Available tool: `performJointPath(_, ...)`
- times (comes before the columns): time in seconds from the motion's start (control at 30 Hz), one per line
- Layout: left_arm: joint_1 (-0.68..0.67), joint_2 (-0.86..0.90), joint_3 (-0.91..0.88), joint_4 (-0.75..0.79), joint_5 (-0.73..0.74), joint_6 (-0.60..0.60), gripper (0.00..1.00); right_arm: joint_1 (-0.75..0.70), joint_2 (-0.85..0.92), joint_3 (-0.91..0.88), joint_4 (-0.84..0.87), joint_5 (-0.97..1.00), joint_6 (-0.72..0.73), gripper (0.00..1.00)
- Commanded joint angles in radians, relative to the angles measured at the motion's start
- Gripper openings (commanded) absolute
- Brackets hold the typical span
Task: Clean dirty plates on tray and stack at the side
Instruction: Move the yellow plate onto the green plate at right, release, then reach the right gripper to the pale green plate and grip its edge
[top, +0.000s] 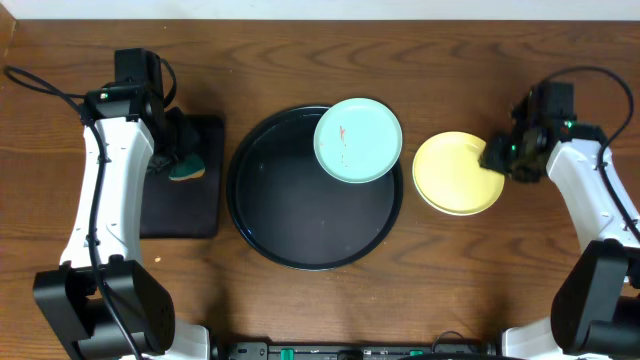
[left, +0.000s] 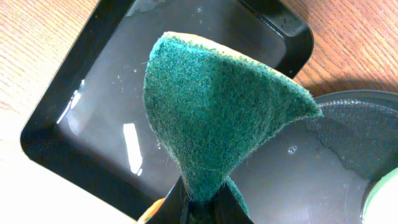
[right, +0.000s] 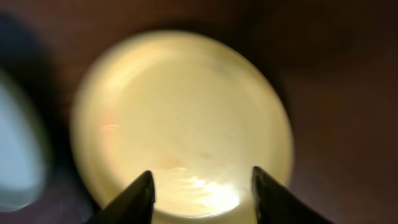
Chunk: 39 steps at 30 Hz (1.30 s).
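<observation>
yellow plate (top: 455, 175) set aside beneath open right jaws; smeared mint plate (top: 358, 140) uncleaned on tray (top: 233, 192), left jaws gripping green sponge (left: 211, 112).

Overhead view: bright, even illumination, sharp except for the motion-blurred right gripper. The brown wooden table (top: 450, 290) carries only short, soft shadows. The large round black tray with raised rim (top: 290, 225) shows a faint sheen.

Left wrist view: strong light. The green fibrous scouring pad (left: 217, 118) is crisply focused, fibres resolved. The small rectangular glossy black tray (left: 93, 93) bears white glare streaks left of centre. Table washed out at lower left.

Right wrist view: dim, heavily blurred. The pale yellow round plastic plate (right: 180, 112) is out of focus, glare patch at lower centre. The right gripper (right: 202, 173) reads as two soft-edged dark silhouettes.
</observation>
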Motion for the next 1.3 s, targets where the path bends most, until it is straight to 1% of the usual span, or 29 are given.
performJointPath(0.0,0.001,-0.004,0.017,-0.002,-0.009,0.009,0.08,0.062,0.005,0.14,-0.005,-0.101,-0.074,0.52)
performJointPath(0.07,0.001,-0.004,0.017,-0.002,-0.009,0.009,0.08,0.106,0.031,0.219,-0.024,-0.1,-0.097,0.57)
performJointPath(0.13,0.001,-0.003,0.017,-0.002,-0.009,0.009,0.07,0.15,0.079,0.303,-0.048,-0.1,-0.127,0.59)
performJointPath(0.2,0.001,-0.003,0.017,-0.003,-0.009,0.009,0.07,0.188,0.143,0.381,-0.073,-0.1,-0.152,0.61)
performJointPath(0.23,0.001,-0.003,0.017,-0.003,-0.009,0.009,0.08,0.219,0.223,0.454,-0.091,-0.101,-0.163,0.6)
performJointPath(0.3,0.001,-0.003,0.017,-0.003,-0.009,0.009,0.07,0.239,0.305,0.51,-0.094,-0.114,-0.163,0.57)
performJointPath(0.37,0.001,-0.003,0.017,-0.003,-0.009,0.009,0.07,0.252,0.385,0.55,-0.092,-0.174,-0.163,0.54)
performJointPath(0.5,0.001,-0.003,0.017,-0.006,-0.009,0.01,0.08,0.27,0.478,0.559,-0.072,-0.231,-0.163,0.4)
performJointPath(0.6,0.001,-0.003,0.017,-0.005,-0.009,0.009,0.08,0.283,0.521,0.558,-0.062,-0.231,-0.164,0.36)
performJointPath(0.73,0.001,-0.003,0.017,-0.006,-0.009,0.009,0.07,0.298,0.551,0.558,-0.055,-0.229,-0.171,0.25)
performJointPath(0.83,0.001,-0.004,0.017,-0.006,-0.009,0.009,0.07,0.304,0.56,0.558,-0.052,-0.227,-0.17,0.16)
performJointPath(0.9,0.001,-0.003,0.017,-0.006,-0.009,0.009,0.07,0.307,0.562,0.556,-0.057,-0.226,-0.169,0.05)
performJointPath(0.93,0.001,-0.003,0.017,-0.006,-0.009,0.009,0.08,0.307,0.562,0.556,-0.061,-0.223,-0.169,0.01)
performJointPath(1.17,-0.001,-0.004,0.017,-0.006,-0.008,0.013,0.07,0.341,0.528,0.559,-0.121,-0.236,-0.139,0.01)
performJointPath(1.27,-0.019,-0.003,0.017,-0.006,-0.004,0.059,0.07,0.377,0.484,0.559,-0.143,-0.235,-0.14,0.01)
